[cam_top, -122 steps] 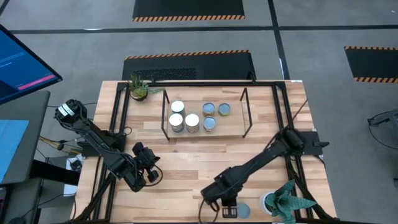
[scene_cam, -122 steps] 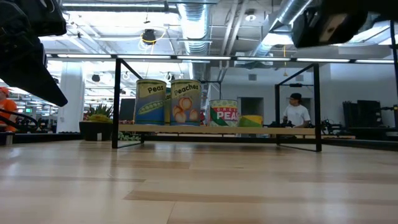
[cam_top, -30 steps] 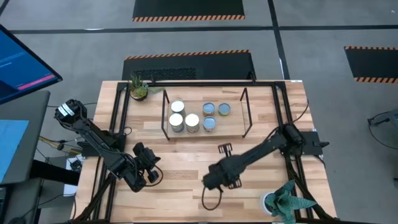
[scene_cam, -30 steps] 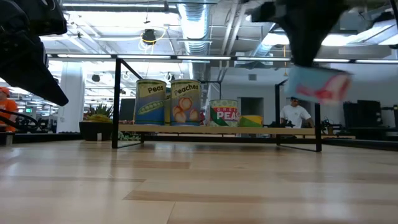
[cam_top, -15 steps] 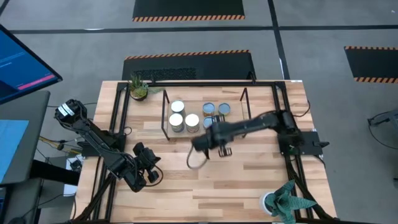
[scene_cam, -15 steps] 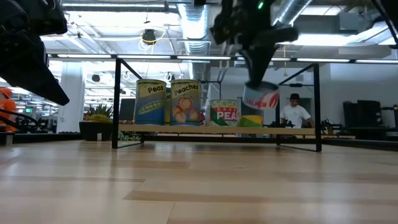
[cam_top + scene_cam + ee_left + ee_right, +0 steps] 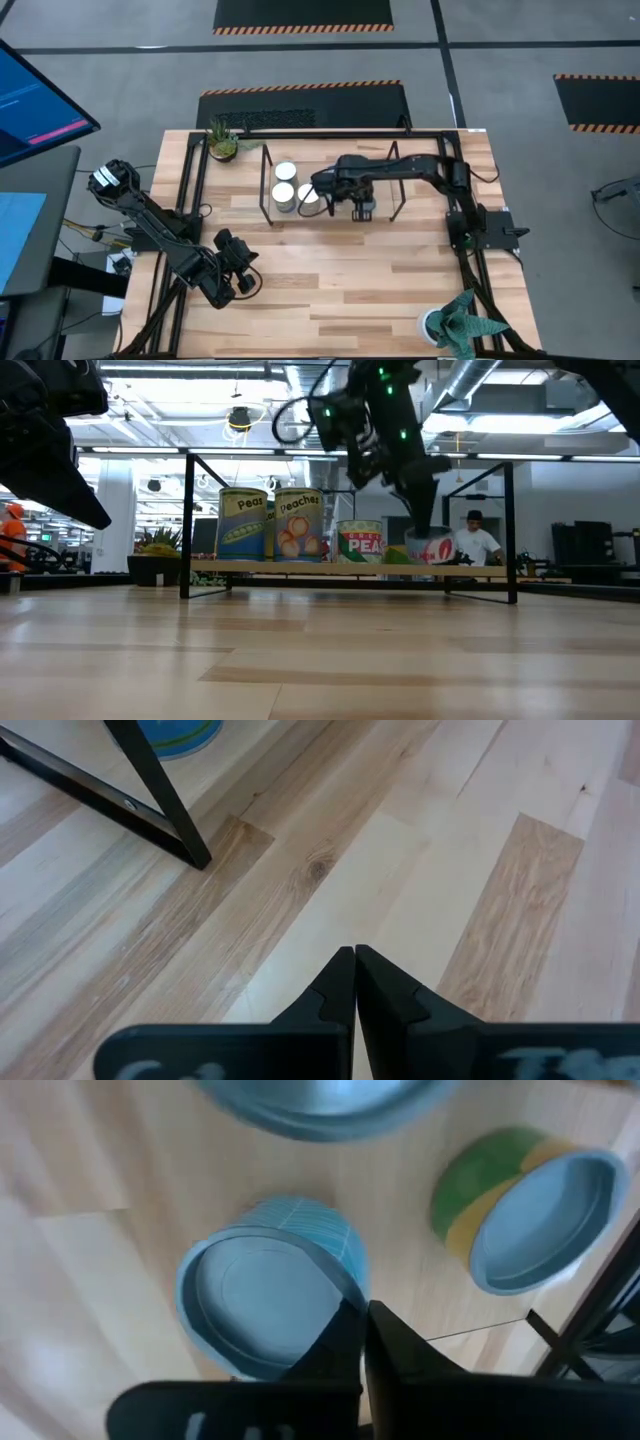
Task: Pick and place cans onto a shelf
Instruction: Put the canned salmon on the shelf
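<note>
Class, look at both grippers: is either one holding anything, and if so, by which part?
The right gripper pinches a can by its rim between its fingers, at the shelf. The left gripper, shut, holds nothing.

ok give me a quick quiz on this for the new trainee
1. True or false: the left hand is over the shelf.
2. The right hand is: A off the table, B at the shelf with a can, C by a plant.
3. In the low view, what word is on the can beside the tall Peas can?

Key:
1. False. It waits at the table's front left, shut.
2. B
3. Peaches
</note>
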Available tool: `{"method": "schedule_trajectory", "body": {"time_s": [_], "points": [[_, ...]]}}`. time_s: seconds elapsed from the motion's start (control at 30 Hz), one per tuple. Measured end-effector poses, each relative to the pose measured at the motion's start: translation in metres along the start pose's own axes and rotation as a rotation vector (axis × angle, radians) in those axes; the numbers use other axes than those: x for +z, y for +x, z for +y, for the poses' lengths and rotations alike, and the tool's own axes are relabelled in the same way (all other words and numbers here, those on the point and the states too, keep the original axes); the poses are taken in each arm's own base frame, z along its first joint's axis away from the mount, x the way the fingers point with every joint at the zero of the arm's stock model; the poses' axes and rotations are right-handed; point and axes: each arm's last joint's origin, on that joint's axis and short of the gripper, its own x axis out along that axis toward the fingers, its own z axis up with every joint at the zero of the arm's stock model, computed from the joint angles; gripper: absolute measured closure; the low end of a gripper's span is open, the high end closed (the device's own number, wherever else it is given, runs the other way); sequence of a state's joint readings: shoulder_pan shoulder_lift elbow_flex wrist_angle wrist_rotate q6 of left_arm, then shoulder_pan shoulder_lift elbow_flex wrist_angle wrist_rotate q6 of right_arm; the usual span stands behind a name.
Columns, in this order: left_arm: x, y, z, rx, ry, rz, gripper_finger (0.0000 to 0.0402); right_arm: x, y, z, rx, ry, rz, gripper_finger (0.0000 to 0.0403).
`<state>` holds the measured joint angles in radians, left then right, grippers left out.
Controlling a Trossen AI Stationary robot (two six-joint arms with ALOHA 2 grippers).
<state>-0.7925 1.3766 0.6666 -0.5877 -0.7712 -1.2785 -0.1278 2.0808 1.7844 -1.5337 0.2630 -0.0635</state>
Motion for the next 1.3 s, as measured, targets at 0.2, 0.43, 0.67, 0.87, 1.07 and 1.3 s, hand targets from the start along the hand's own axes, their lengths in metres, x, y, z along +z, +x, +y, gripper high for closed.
{"method": "schedule_trajectory", "body": {"time_s": [0.2, 0.43, 0.67, 0.87, 1.07, 1.3], "points": [[0.0, 0.0, 0.0, 0.0, 0.0, 0.0, 0.0401, -0.001, 0.018, -0.014, 0.015, 0.051, 0.026, 0.0361], [0.0, 0.0, 0.0, 0.0, 0.0, -0.001, 0.0401, 0.006, 0.018, -0.016, 0.011, 0.066, -0.039, 0.0357], [0.0, 0.0, 0.0, 0.0, -0.001, -0.002, 0.0401, 0.007, 0.019, -0.018, 0.012, 0.09, -0.051, 0.0357], [0.0, 0.0, 0.0, 0.001, 0.0, -0.002, 0.0401, 0.007, 0.019, -0.018, 0.011, 0.095, -0.053, 0.0357], [0.0, 0.0, 0.0, 0.001, 0.0, -0.003, 0.0401, 0.007, 0.019, -0.018, 0.011, 0.105, -0.053, 0.0356], [0.0, 0.0, 0.0, 0.001, 0.0, -0.003, 0.0401, 0.007, 0.019, -0.018, 0.01, 0.104, -0.053, 0.0356]]}}
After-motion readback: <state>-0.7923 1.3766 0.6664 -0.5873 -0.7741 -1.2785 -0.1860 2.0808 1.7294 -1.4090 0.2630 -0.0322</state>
